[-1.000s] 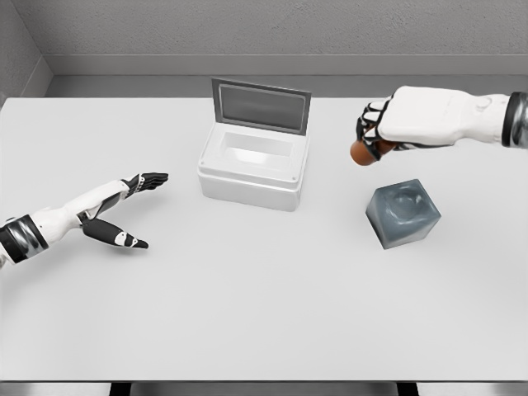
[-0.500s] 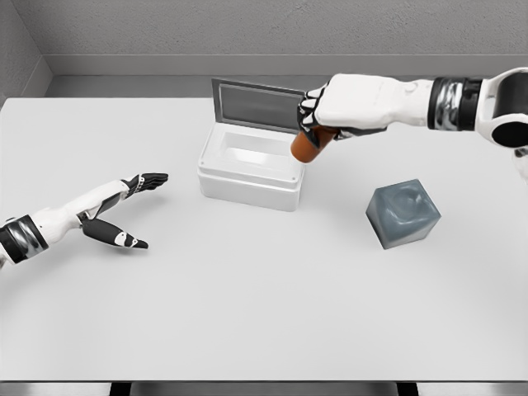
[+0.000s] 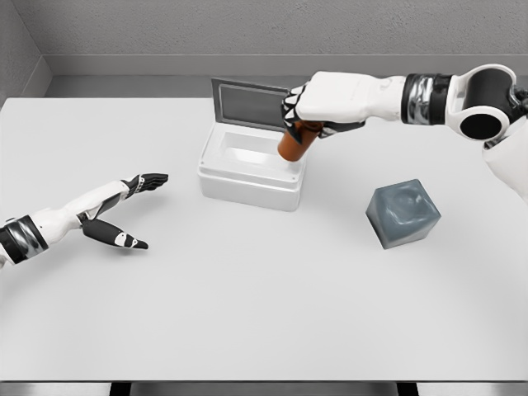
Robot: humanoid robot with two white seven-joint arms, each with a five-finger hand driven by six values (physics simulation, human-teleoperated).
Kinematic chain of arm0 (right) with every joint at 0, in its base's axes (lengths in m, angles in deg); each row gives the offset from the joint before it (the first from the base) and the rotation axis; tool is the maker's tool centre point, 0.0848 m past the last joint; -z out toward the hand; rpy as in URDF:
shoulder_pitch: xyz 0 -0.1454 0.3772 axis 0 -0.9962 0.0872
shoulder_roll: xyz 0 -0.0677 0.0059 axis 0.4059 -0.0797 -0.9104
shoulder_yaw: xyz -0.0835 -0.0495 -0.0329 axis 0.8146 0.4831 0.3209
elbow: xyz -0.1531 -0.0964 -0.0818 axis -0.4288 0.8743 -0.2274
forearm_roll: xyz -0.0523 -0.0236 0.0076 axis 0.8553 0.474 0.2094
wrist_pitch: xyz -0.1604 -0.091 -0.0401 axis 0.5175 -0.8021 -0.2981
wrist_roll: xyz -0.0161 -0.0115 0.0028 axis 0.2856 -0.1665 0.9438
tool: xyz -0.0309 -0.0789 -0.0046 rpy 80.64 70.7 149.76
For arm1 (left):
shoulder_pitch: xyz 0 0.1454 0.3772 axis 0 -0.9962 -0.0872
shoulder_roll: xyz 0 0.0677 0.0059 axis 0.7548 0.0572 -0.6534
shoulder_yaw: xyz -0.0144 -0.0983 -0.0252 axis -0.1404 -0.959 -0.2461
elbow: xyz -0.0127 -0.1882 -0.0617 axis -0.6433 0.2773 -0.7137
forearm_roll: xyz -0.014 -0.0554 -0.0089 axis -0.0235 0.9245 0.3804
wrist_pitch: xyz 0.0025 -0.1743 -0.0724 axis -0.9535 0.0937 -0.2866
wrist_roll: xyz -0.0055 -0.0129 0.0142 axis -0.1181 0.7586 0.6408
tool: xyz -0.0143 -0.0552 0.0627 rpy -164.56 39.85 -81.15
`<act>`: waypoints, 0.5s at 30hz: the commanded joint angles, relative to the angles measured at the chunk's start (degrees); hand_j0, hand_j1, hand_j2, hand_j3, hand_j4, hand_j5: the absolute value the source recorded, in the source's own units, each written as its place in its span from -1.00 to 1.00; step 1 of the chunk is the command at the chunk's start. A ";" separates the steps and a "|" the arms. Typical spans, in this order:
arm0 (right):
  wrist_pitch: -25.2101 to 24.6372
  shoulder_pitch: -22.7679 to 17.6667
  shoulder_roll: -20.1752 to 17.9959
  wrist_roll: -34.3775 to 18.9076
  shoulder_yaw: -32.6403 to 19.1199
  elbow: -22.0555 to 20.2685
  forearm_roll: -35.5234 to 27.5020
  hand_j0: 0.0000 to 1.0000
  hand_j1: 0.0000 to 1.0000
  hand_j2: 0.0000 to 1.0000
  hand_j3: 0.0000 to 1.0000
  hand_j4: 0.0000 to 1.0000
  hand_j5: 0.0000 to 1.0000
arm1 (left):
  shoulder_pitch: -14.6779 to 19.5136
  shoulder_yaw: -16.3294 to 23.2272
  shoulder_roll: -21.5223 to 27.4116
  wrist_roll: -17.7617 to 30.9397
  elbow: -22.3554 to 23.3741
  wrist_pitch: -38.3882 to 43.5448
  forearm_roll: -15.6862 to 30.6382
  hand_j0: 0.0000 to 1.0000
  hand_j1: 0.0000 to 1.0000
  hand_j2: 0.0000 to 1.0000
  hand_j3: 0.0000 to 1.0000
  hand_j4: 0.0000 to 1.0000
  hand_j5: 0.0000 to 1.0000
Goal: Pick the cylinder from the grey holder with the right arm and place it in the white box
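the right hand [image 3: 318, 103] grips the orange cylinder [image 3: 293, 142], tilted over the right rim of the white box [image 3: 247, 177], whose raised lid [image 3: 252, 105] stands just behind. the grey holder [image 3: 403, 213] sits apart on the table [image 3: 264, 313]; the left hand [image 3: 124, 210] rests open, far left

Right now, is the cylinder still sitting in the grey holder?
No: the right robot hand grips the orange cylinder above the white box's right edge, and the grey holder sits empty.
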State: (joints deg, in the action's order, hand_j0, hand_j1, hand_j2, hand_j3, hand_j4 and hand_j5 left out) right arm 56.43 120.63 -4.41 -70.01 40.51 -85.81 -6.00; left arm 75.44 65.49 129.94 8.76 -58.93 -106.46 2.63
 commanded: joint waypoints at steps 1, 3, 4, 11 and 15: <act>-0.15 0.00 1.57 0.03 0.72 2.43 0.56 -0.36 -0.36 -0.36 -0.36 -0.36 -0.36 | 0.00 0.09 0.00 0.06 -0.02 0.04 0.33 1.00 1.00 1.00 1.00 1.00 1.00; -0.15 0.00 1.66 0.03 0.72 2.96 0.56 -0.36 -0.36 -0.36 -0.36 -0.36 -0.36 | 0.00 0.09 0.00 0.06 -0.02 0.04 0.33 1.00 1.00 1.00 1.00 1.00 1.00; -0.15 0.00 1.66 0.03 0.72 3.05 1.00 -0.36 -0.36 -0.36 -0.36 -0.36 -0.36 | 0.00 0.18 0.00 0.06 -0.02 0.04 0.33 1.00 1.00 1.00 1.00 1.00 1.00; -0.15 0.00 2.01 0.03 0.63 3.93 1.44 -0.36 -0.36 -0.36 -0.36 -0.36 -0.36 | 0.00 0.18 -0.09 0.06 -0.02 0.04 0.25 1.00 1.00 1.00 1.00 1.00 1.00; -0.15 0.09 2.36 0.03 0.63 4.63 1.79 -0.13 -0.13 -0.13 -0.13 -0.13 -0.13 | 0.00 0.80 0.00 0.15 -0.02 0.04 0.25 1.00 1.00 1.00 1.00 1.00 1.00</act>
State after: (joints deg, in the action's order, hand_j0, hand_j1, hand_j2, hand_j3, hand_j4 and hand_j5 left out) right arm 56.39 120.90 -2.16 -69.96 41.22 -81.52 -4.07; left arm 75.44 65.99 129.91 8.89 -58.93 -106.45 2.55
